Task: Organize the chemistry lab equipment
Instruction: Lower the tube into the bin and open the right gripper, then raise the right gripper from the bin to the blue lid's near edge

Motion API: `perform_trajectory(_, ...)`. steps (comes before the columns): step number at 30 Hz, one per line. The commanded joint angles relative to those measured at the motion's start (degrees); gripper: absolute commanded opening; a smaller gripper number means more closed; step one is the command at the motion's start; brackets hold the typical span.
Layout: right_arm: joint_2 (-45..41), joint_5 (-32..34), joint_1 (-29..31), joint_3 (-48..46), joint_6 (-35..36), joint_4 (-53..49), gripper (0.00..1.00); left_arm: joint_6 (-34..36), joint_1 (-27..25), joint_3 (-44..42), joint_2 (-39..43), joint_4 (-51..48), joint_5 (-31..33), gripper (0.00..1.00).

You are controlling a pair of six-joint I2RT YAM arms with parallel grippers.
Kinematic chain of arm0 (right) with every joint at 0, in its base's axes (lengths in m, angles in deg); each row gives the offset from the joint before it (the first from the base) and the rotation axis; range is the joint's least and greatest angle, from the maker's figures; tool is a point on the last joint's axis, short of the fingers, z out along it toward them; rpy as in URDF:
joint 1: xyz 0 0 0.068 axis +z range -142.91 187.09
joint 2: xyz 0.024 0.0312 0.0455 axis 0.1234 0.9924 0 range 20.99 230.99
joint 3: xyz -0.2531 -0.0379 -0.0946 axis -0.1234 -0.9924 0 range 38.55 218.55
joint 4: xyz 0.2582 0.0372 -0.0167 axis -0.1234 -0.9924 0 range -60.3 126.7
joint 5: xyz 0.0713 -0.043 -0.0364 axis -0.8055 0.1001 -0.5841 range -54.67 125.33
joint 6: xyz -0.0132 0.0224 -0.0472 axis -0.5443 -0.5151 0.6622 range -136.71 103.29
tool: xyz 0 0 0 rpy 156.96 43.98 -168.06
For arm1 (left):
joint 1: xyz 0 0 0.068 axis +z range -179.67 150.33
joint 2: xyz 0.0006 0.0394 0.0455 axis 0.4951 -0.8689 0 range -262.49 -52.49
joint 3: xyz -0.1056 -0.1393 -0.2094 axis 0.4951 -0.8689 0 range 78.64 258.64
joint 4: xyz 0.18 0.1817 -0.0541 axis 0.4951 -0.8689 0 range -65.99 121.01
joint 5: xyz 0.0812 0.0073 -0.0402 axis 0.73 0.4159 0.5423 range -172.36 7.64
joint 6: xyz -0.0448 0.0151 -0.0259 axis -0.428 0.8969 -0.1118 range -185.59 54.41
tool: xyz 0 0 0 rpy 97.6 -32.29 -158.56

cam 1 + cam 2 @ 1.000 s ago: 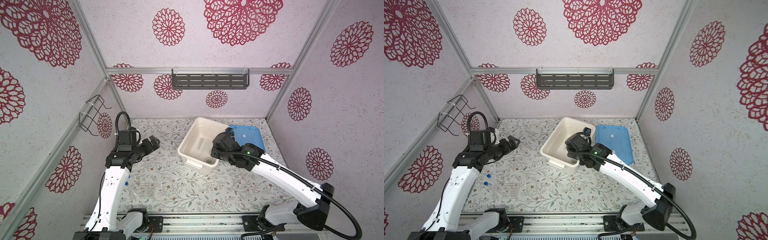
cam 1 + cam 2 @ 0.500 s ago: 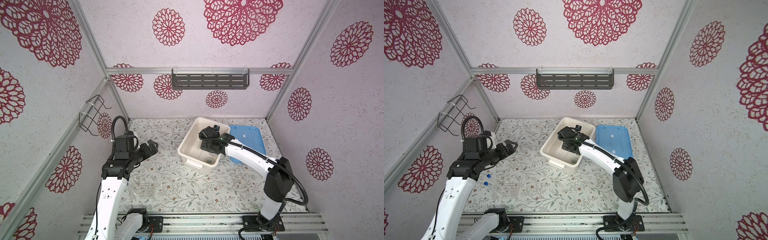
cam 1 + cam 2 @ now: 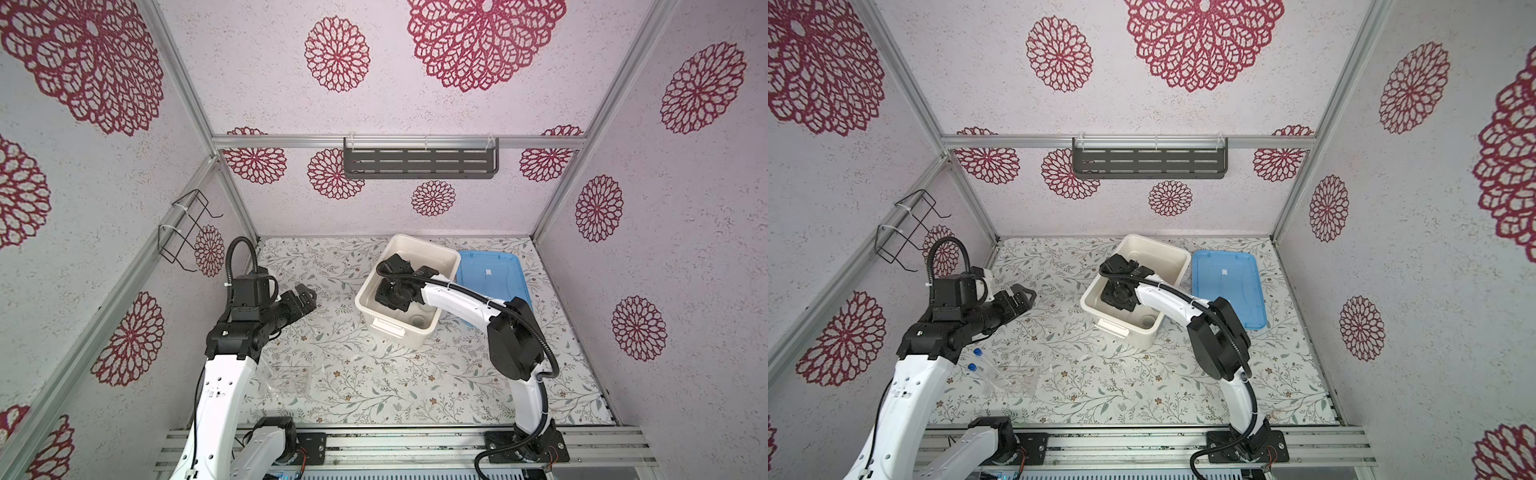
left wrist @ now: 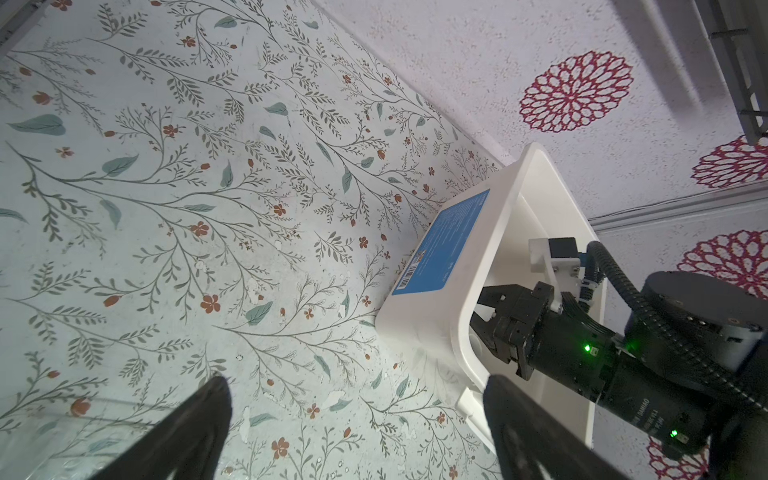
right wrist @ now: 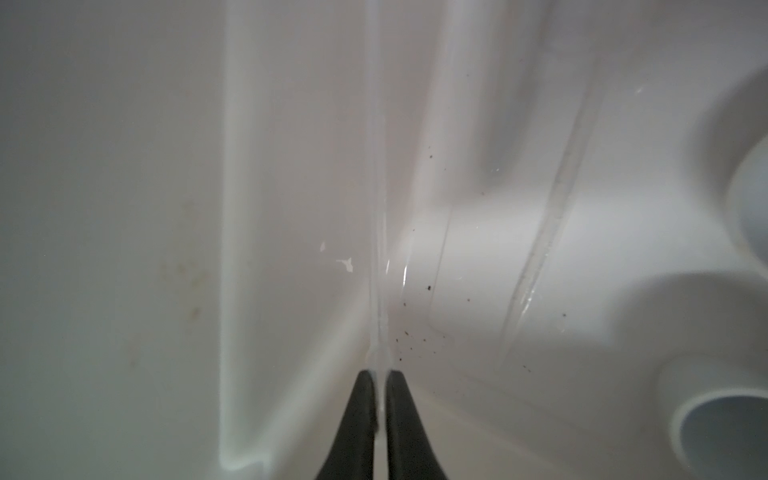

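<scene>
My right gripper (image 5: 378, 374) reaches down into the big white tub (image 3: 415, 243) and is shut on a thin clear piece (image 5: 377, 249) that runs away from its tips; I cannot tell what the piece is. Two small white bowls (image 5: 727, 428) (image 5: 752, 187) lie in the tub beside it, and one bowl (image 3: 1147, 321) shows in both top views. The clear rack (image 3: 1017, 376) stands at the front left with two blue-capped tubes (image 3: 982, 358) in it. My left gripper (image 3: 305, 296) (image 4: 356, 380) hovers open and empty over the mat, left of the tub. No pestle-like stick shows.
The flat blue lid (image 3: 490, 282) lies on the mat right of the tub. A wire holder (image 3: 187, 228) hangs on the left wall and a grey shelf (image 3: 419, 162) on the back wall. The tub (image 4: 519, 199) carries a blue label on its side.
The right arm has swung from the tub's right edge leftward and down into the tub. The left gripper has drawn back slightly and stayed open.
</scene>
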Motion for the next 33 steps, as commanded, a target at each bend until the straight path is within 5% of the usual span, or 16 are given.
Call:
perform_trajectory(1,1.2,-2.8,-0.4,0.5,-3.5,2.4,0.11,0.2,0.5,0.5,-0.4,0.5,-0.4,0.98)
perform_trajectory(11,6.4,-3.1,-1.1,0.2,-4.7,4.3,0.17,1.3,0.5,0.8,0.2,-1.0,0.6,0.98)
perform_trajectory(17,4.6,-2.4,-1.3,-0.1,-4.1,4.5,0.31,1.6,0.5,0.9,0.4,-1.4,0.9,0.98)
perform_trajectory(24,-2.1,-1.0,-2.6,-0.5,-8.6,2.4,0.47,1.5,0.5,1.3,0.4,-1.5,1.0,0.98)
perform_trajectory(28,-8.2,1.7,-3.3,-0.7,-6.9,1.9,0.63,2.8,0.5,2.6,-0.1,-1.5,-0.2,0.98)
perform_trajectory(33,-15.8,4.3,-4.6,-1.8,-6.5,1.6,0.65,4.5,0.5,4.9,-1.8,-2.3,-1.1,0.98)
